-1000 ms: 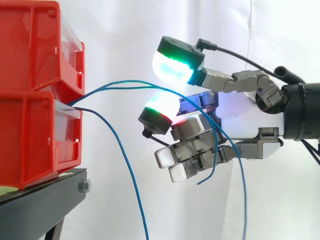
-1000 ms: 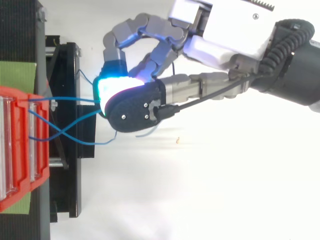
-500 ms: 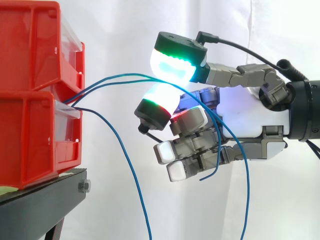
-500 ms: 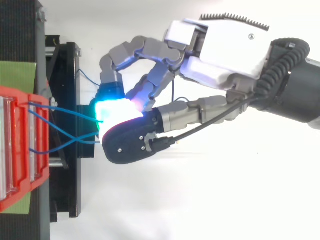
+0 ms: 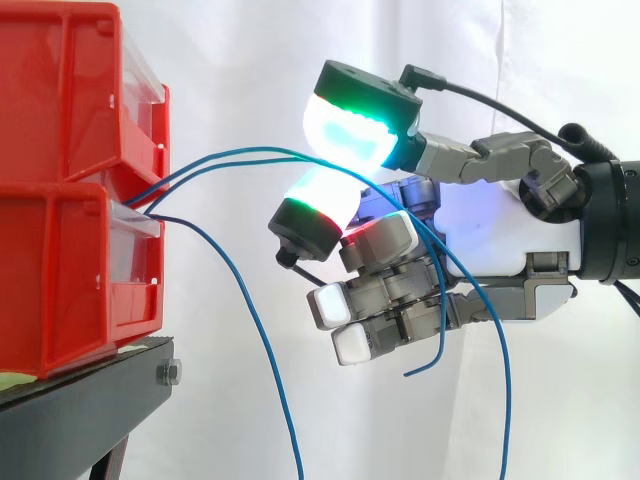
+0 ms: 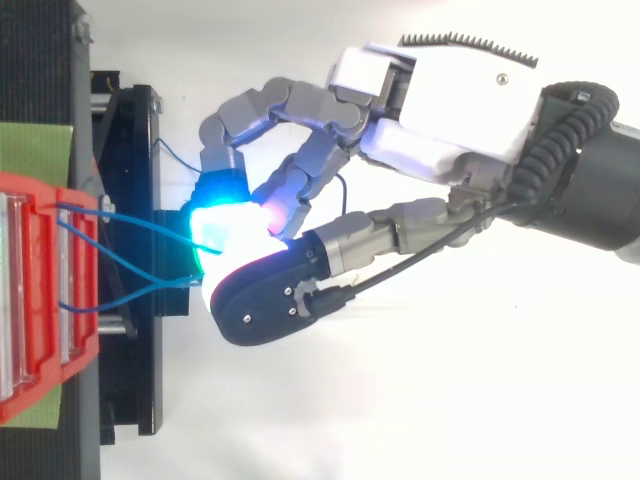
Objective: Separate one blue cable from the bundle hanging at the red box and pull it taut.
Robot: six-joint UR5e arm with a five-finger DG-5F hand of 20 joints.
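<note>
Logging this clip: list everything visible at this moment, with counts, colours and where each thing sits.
red bins: two, red, stacked on the stand at the side view's left.
blue cables: at least three strands, blue, leaving the bins' front; two arch across to the hand, one drops downward.
stand: one, black, beneath the bins.
green strip: one, green, lying on the stand under the bins.
curtain: one, white, behind everything.
hand: one, white and grey, right of the bins, with cables running across it.
arm: one, black, entering from the side view's right edge.
</note>
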